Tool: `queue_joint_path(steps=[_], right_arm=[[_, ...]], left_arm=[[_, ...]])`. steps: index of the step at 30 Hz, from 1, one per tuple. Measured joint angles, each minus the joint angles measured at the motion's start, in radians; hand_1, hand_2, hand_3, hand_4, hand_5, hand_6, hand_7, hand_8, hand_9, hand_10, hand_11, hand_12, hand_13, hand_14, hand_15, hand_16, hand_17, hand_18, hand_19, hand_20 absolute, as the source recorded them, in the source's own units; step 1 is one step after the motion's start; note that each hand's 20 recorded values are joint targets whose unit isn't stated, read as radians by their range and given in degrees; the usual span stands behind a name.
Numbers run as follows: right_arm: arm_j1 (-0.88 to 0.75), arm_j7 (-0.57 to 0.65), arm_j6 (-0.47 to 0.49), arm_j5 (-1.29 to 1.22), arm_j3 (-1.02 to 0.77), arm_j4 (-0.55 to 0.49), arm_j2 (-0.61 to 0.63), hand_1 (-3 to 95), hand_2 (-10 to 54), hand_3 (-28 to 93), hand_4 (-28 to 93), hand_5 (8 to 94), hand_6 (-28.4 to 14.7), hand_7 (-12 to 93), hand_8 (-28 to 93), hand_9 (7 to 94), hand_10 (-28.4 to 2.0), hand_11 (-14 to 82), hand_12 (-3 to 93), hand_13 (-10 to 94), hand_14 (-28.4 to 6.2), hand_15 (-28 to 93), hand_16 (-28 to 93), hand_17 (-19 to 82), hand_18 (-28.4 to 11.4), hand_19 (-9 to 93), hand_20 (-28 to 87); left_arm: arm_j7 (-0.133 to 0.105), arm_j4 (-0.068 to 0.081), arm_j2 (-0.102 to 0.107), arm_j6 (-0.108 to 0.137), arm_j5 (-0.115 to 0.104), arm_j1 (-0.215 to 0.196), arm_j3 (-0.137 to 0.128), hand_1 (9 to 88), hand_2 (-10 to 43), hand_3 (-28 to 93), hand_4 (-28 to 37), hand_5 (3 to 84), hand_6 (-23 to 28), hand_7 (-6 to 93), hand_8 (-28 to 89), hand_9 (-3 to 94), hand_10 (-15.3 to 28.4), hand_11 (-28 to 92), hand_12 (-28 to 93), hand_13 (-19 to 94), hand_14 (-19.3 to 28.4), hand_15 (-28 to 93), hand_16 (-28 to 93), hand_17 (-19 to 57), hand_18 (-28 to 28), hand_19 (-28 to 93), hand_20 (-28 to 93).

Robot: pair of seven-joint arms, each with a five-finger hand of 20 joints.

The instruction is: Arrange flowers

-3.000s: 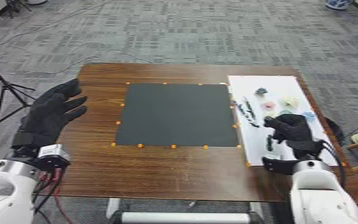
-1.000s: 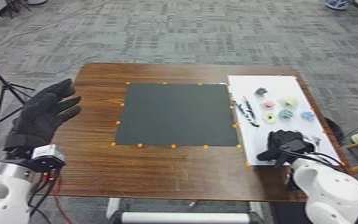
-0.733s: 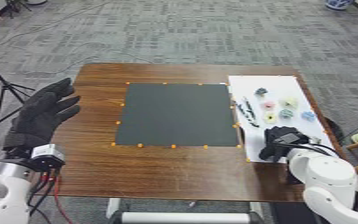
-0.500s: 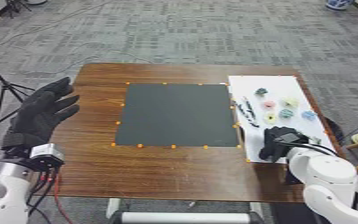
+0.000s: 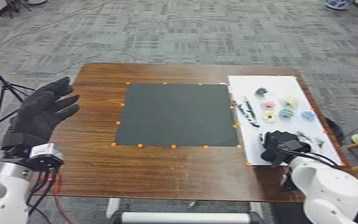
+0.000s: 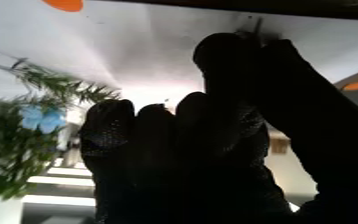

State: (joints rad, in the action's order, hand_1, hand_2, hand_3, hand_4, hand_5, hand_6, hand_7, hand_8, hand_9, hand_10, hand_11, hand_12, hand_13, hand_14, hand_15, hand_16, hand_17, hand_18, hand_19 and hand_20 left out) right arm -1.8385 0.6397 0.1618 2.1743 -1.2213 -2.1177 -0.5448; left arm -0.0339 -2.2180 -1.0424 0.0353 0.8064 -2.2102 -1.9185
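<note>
The right robot hand (image 5: 284, 144) is over the near end of a white sheet (image 5: 291, 82), its thumb and a finger pinching a thin dark stalk (image 6: 257, 24). It hides part of the sheet, with thin sprigs (image 5: 303, 135) close beside it. Farther up the sheet lie small flowers: pink (image 5: 269, 105), two yellowish, green, blue and a dark one, near slender black-and-white pieces (image 5: 248, 112). A dark mat (image 5: 175, 115) lies mid-worktop (image 5: 171, 175), the wood brown and grained. The left robot hand (image 5: 40, 112), released, fingers extended, is at the left edge. Around stretches grey carpet (image 5: 184, 30), with a tripod (image 5: 5, 86) at left.
</note>
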Motion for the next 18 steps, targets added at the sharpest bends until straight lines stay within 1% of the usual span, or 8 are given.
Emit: queue_joint_path(steps=[3,8,14,16,18], right_arm=[[-0.008,0.006,-0.082,0.009,-0.007,-0.004,0.016,35.9,-9.5,87,-10,77.9,1.4,56,23,84.5,-8.9,67.1,47.9,75,-10.9,87,45,38,-23.0,90,50],[0.035,0.016,-0.131,-0.003,-0.023,-0.012,0.027,35.8,-9.5,87,-9,78.1,1.5,56,24,84.7,-8.7,67.0,48.3,76,-10.8,87,45,38,-23.0,91,50],[0.195,0.005,-0.176,-0.112,0.057,0.003,0.019,36.1,-9.5,87,-10,78.5,1.6,55,23,84.9,-8.8,66.7,48.3,77,-10.5,86,45,39,-23.1,91,50],[0.258,-0.016,-0.183,-0.159,0.102,0.012,0.005,36.1,-9.5,87,-10,78.6,1.8,55,24,85.0,-8.8,66.6,48.3,77,-10.4,86,45,39,-23.2,92,49],[0.311,-0.061,-0.179,-0.220,0.132,0.021,-0.023,36.1,-9.5,87,-10,78.8,1.8,55,24,85.0,-8.8,66.5,48.4,77,-10.3,86,45,39,-23.1,92,49]], left_arm=[[0.000,0.000,0.000,0.000,0.000,0.000,0.000,28.3,-6.5,68,-23.6,27.6,2.5,23.4,-11,19.4,10.1,29,20,12,12.9,53,-5,-9.1,19.0,42,13],[0.000,0.000,0.002,0.003,0.000,0.000,0.001,28.3,-6.5,68,-23.5,27.5,2.5,23.5,-11,19.4,10.0,29,20,12,13.0,53,-5,-9.1,19.0,42,13],[0.000,-0.001,0.006,0.007,0.000,0.000,0.000,28.4,-6.7,68,-23.5,27.7,2.5,23.5,-11,19.4,10.0,29,20,12,13.0,53,-5,-9.1,19.1,42,13],[0.002,-0.001,0.012,0.007,-0.001,0.001,0.000,28.4,-6.6,68,-23.6,27.7,2.5,23.6,-11,19.4,10.0,29,20,12,13.1,53,-5,-9.2,19.1,42,13],[0.007,0.000,0.024,0.007,-0.002,0.005,0.000,28.2,-6.6,68,-23.5,27.6,2.5,23.5,-11,19.4,10.0,29,20,12,13.1,53,-5,-9.2,19.1,42,13]])
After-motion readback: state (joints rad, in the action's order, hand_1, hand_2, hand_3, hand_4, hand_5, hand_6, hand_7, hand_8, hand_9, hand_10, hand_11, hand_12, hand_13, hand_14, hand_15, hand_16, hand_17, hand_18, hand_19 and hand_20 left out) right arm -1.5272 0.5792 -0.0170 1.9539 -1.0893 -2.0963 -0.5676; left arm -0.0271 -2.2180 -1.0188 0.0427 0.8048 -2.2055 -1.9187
